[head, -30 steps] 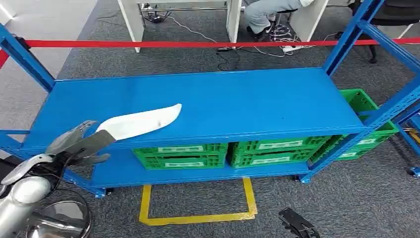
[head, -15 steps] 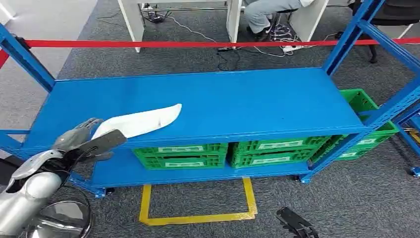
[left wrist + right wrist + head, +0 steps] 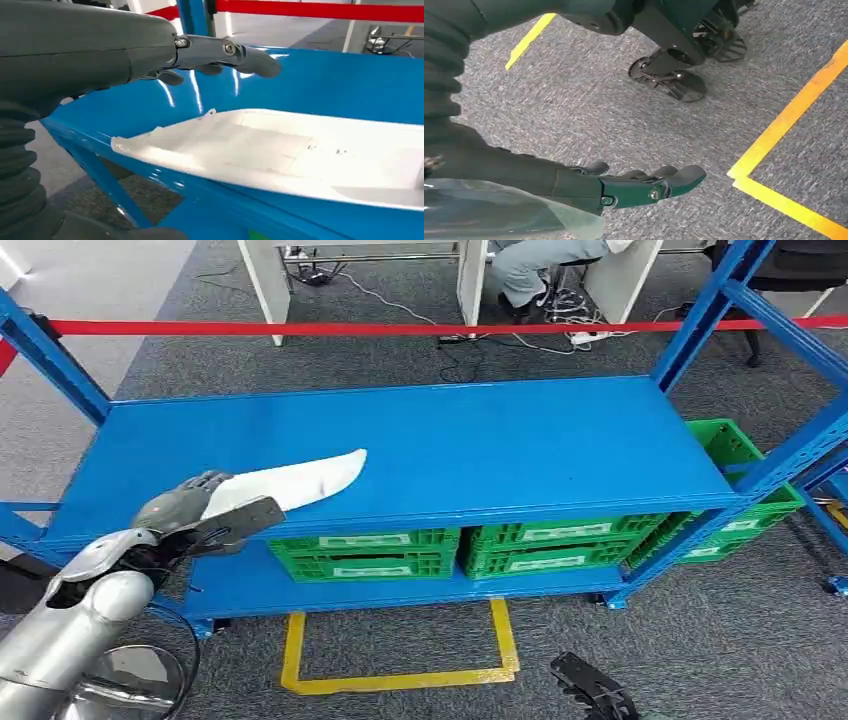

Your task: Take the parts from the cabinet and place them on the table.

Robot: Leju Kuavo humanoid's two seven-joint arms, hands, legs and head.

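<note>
Head view | left hand (image 3: 205,512) open over near end | white part (image 3: 300,480) on shelf (image 3: 480,440)

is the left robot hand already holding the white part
No, in the left wrist view the left robot hand hovers open above the white part, which lies flat on the blue shelf.

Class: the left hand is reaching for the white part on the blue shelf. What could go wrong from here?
1. The white part lies at the shelf's front edge; a nudge from the left hand might tip it off.
2. The part looks thin and flat, so the open fingers above it could slip rather than grip.
</note>
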